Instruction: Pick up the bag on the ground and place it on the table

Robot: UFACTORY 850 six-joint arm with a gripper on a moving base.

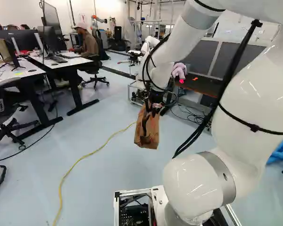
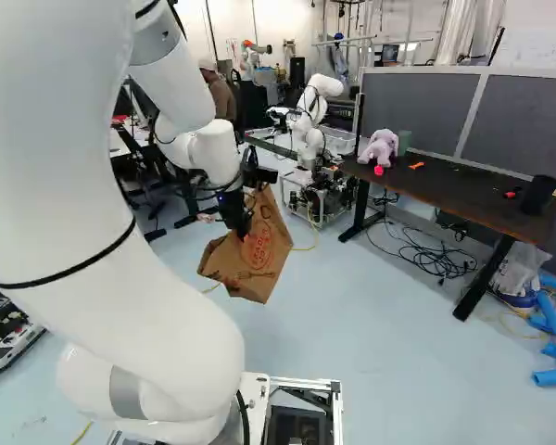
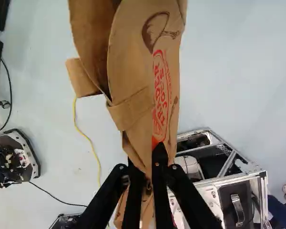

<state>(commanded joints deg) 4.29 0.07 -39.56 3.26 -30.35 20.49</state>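
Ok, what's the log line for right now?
gripper: shut on paper bag | paper bag: hanging above floor | dark table: no bag yet | next: probably carry it there

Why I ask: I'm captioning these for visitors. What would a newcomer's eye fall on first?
Probably the white arm, looming at the right of the left base view, and the brown paper bag held by its gripper above the floor. Next might come the pink plush toy on the dark table in the right base view, then the yellow cable curving across the floor left of the bag in the left base view.
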